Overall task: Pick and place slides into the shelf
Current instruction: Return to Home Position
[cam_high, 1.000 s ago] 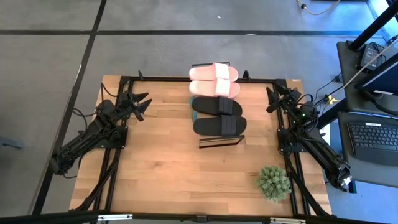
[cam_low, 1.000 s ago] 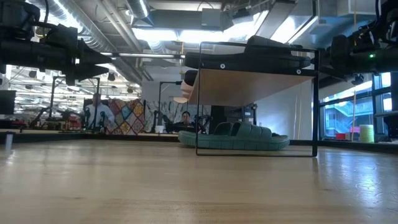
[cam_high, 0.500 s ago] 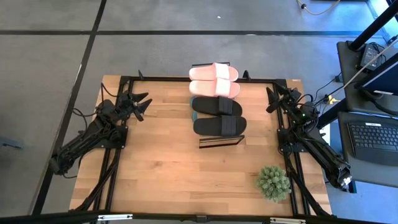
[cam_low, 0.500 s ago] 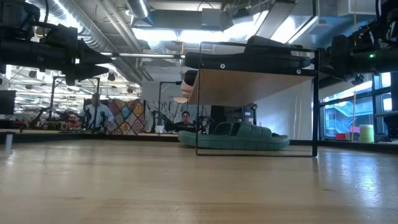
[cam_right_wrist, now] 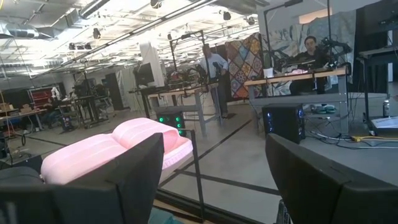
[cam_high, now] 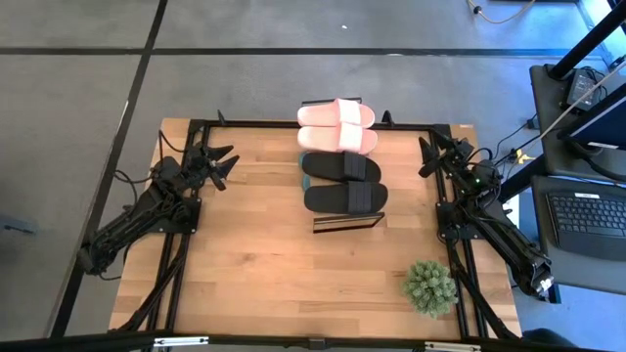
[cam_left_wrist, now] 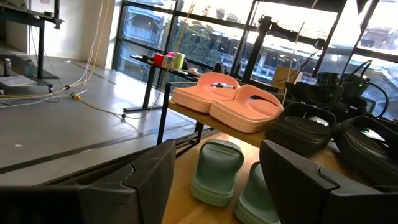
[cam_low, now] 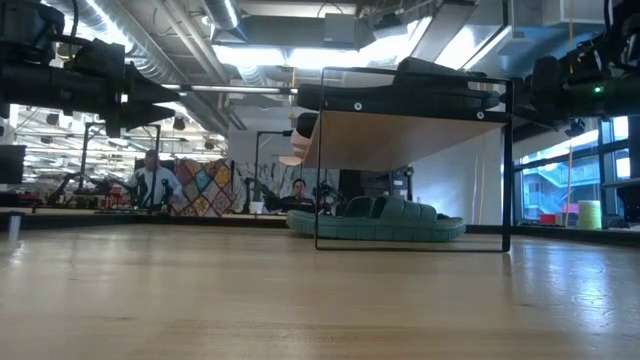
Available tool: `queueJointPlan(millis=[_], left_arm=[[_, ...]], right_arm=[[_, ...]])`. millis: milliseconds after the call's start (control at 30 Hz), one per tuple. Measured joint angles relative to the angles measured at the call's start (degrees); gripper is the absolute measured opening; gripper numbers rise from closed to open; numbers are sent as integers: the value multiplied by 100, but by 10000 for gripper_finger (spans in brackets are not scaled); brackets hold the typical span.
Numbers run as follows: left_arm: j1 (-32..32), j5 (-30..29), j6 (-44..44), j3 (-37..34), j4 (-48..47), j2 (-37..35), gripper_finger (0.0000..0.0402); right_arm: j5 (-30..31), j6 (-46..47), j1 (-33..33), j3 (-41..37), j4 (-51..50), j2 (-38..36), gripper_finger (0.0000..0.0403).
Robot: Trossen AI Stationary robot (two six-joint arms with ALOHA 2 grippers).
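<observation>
The shelf [cam_low: 400, 138] is standing at the middle of the table [cam_high: 254, 254], running from the far edge toward the centre. The pink slides [cam_high: 337, 125] are lying side by side on the far end of its top plank. The black slides [cam_high: 342, 181] are lying side by side on the near part of the same plank. The green slides [cam_left_wrist: 214, 171] are sitting on the table beneath the plank. From above, only a sliver of green is showing at the shelf's left edge.

The left gripper [cam_high: 226, 166] is hanging over the table's left side, well apart from the shelf. It is pointing toward the shelf with its jaws spread wide, holding nothing. The right gripper [cam_high: 424, 157] is hanging over the right side, likewise well apart from the shelf and pointing at it, jaws wide and empty. All three pairs are lying between the two grippers, touched by neither. A plant [cam_high: 430, 286] is standing near the table's near right corner, beside the right arm.

Compared with a second ago and half a second ago, nothing on the table is differing. Both arms are keeping the same pose, and every slide is staying where it was. Only a person [cam_low: 150, 182] in the room behind is shifting slightly to the left.
</observation>
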Motion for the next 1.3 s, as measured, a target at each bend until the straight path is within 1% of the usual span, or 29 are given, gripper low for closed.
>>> queueJointPlan(millis=[500,867,967,1200,1300], left_arm=[[0,0,0,0,1,0,226],[0,-1,0,0,2,0,226],[0,-1,0,0,1,0,226],[0,-1,0,0,0,0,226],[0,-1,0,-1,2,-1,226]], right_arm=[[-1,-3,-4,0,0,-3,281],[0,-1,-188,2,-17,-4,281],[0,-1,-188,9,-242,-4,281],[5,0,-188,9,-1182,-3,281],[9,-1,-188,9,-1145,-7,281]])
